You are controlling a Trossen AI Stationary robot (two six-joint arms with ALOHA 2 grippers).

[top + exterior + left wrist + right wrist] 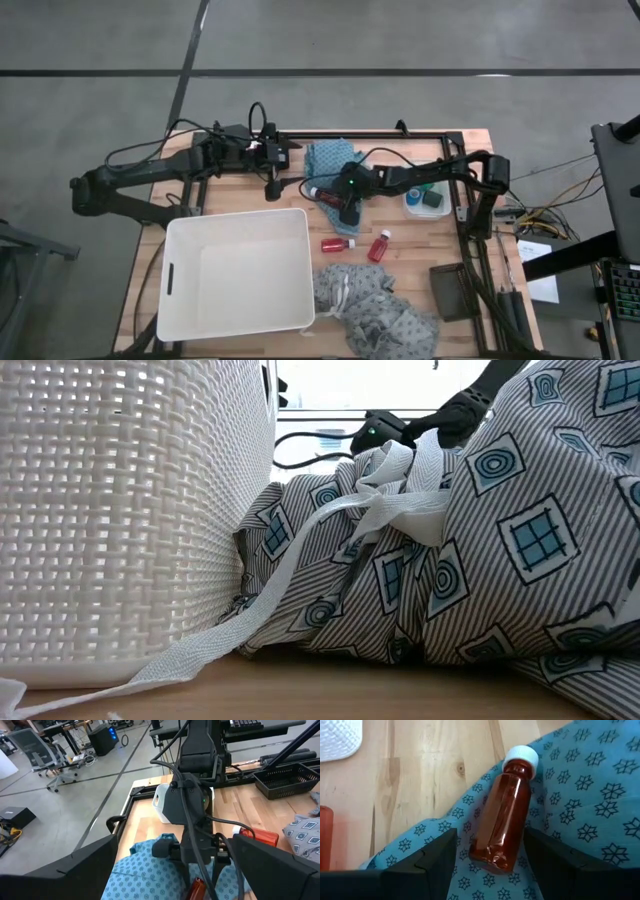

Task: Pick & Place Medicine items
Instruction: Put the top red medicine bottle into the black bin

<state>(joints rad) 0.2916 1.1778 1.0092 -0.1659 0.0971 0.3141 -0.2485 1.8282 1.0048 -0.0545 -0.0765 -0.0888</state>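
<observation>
A red bottle with a white cap (501, 822) lies on its side on a teal patterned cloth (585, 795) at the table's far middle (322, 190). My right gripper (490, 845) is open and tilted down over it. One finger stands on each side of the bottle's base end, and the cap points away from the gripper. Two more red bottles (337, 244) (380, 245) lie on the bare wood nearer the front. A teal roll (434, 199) and a blue piece (419, 189) sit in a small white dish. My left gripper (170, 890) waits open at the far left (283, 155).
A white basket (238, 272) stands at the front left. Crumpled grey patterned cloths (385, 315) with white straps (330, 530) lie beside it and fill the low view. A black tray (450, 290) sits at the right. Bare wood lies between the cloths.
</observation>
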